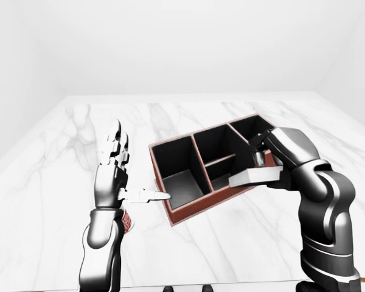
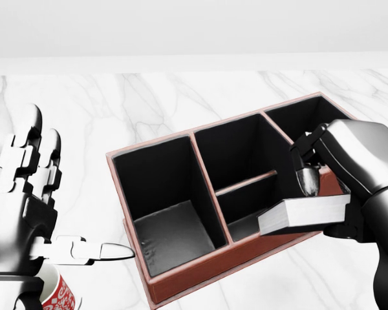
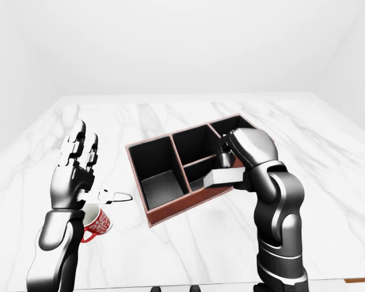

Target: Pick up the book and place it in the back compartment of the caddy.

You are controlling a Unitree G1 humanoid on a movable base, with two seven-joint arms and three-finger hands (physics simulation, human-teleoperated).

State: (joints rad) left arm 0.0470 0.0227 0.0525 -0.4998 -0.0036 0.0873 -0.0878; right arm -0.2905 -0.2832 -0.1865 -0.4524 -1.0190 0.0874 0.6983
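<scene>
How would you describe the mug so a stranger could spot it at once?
On the marble table, look left of the caddy, just below the open left hand. The mug stands there, partly hidden by the arm, white with a red pattern, the only colourful, rounded thing.

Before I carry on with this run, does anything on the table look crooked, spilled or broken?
Only the caddy stands out: it sits skewed on the marble table, its long side running diagonally across the view. Its compartments are empty. The right robot hand holds the book level above its near edge. The red mug stands upright.
</scene>
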